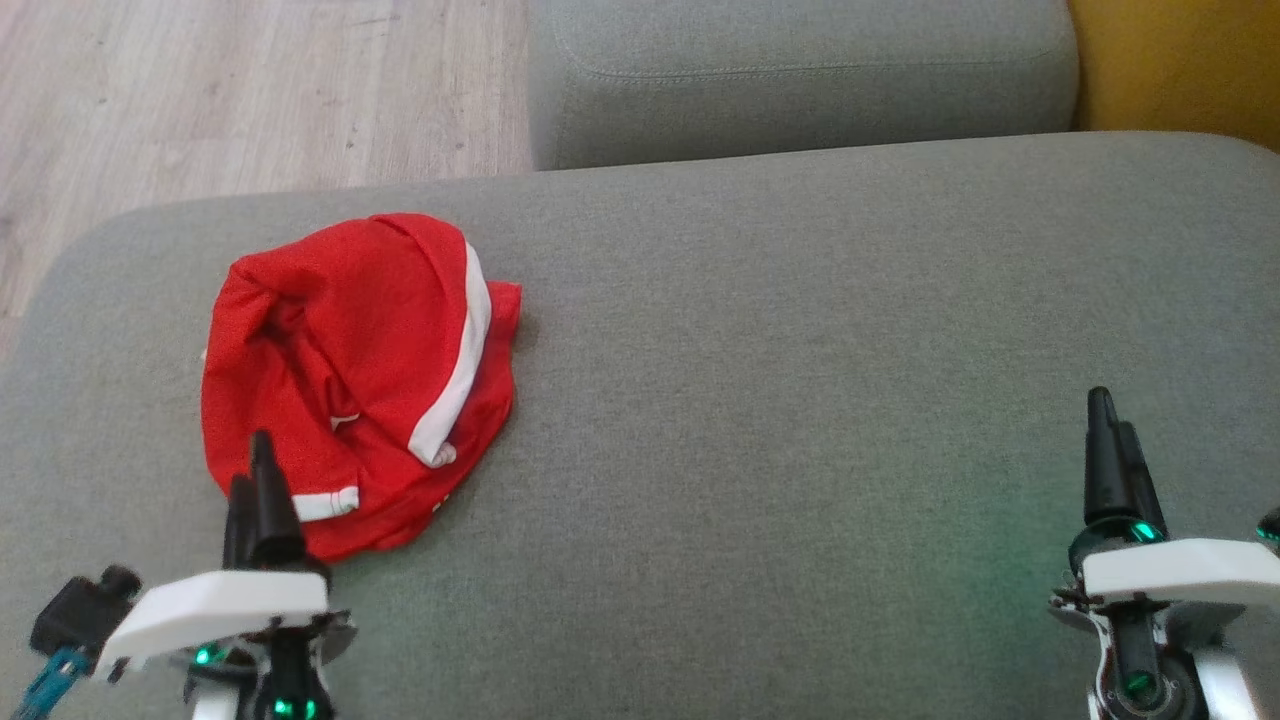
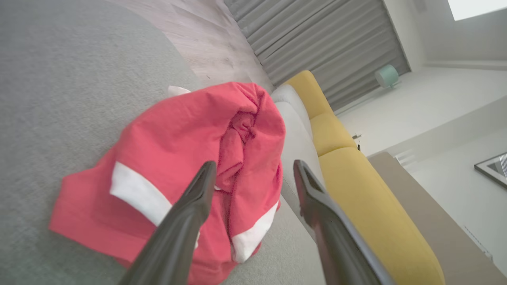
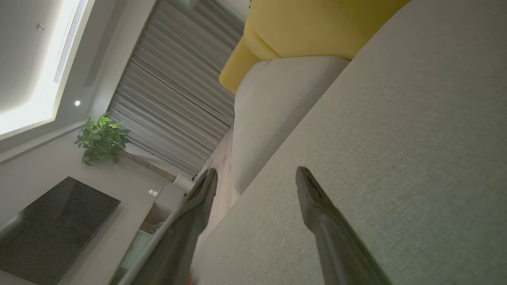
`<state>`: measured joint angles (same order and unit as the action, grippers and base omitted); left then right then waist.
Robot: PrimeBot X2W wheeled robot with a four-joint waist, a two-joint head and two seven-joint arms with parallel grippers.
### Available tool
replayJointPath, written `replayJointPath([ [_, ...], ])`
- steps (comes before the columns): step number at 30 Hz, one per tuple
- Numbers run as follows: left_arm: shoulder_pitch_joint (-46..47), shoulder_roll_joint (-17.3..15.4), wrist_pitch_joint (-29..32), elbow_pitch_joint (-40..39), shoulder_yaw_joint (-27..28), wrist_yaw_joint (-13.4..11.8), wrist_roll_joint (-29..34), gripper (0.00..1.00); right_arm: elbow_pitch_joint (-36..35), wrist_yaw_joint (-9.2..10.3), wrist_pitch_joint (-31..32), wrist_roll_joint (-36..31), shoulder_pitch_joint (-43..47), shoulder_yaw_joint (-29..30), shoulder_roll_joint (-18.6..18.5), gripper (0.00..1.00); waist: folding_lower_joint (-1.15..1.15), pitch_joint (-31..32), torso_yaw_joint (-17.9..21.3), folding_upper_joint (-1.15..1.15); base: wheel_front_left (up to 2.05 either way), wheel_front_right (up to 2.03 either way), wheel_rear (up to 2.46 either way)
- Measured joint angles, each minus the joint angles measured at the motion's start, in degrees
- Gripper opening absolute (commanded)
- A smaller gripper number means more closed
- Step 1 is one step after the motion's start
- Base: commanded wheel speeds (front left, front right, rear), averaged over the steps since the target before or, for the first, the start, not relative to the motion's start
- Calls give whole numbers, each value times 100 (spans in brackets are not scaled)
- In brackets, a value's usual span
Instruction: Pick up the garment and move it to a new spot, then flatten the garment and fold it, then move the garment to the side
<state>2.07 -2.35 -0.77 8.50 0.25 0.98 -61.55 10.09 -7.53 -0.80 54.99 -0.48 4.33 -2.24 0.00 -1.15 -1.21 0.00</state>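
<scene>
- Left pincer (image 1: pixel 252 465) — jaws wide, empty — points at crumpled red white-striped fabric garment (image 1: pixel 350 370) just ahead.
- Right pincer (image 1: pixel 1112 415), equally wide, stands well apart.

Place: a home living room.
Seating: a broad grey woven-fabric sofa seat (image 1: pixel 800 350), a second grey cushion with a stitched seam (image 1: pixel 800 80) just beyond it, and a mustard-yellow upholstered sofa section (image 2: pixel 356 190) alongside.
Floor: pale wood-grain plank flooring (image 1: pixel 250 90) next to the sofa.
Window side: full-height grey pleated curtains (image 3: pixel 170 99).
Screen: a large flat black television (image 3: pixel 51 225) against a pale wall, with a low pale cabinet (image 3: pixel 166 198) near it.
Greenery: a leafy green houseplant (image 3: pixel 101 142) beside the curtains.
Ceiling: a white recessed ceiling with a glowing light cove (image 3: pixel 23 107) and a small round downlight (image 3: pixel 77 103).
Decor: a dark-framed picture (image 2: pixel 493 168) at the edge of the left wrist view.
</scene>
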Motion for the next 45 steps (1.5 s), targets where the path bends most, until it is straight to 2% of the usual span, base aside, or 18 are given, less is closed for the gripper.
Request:
replayJointPath([
  [9, 66, -120, -140, -64, -587, -70, 1017, 100, -113, 0, -136, -895, -7, -218, -1, 100, 0, -66, -23, 0, 0, 0, 0],
  [24, 400, -592, -390, -67, -1626, -690, 2149, 100, -177, 0, -402, -2193, -12, -565, -3, 100, 0, -124, 34, 0, 0, 0, 0],
  [30, 470, -654, -475, 167, -1923, -767, 2440, 100, -191, 0, -477, -2642, -14, -610, -4, 100, 0, -137, 50, 0, 0, 0, 0],
  [45, 832, -904, -738, 457, -2725, -1162, 3557, 100, -225, 0, -732, -3934, -14, -732, -5, 100, 0, -154, 31, 0, 0, 0, 0],
])
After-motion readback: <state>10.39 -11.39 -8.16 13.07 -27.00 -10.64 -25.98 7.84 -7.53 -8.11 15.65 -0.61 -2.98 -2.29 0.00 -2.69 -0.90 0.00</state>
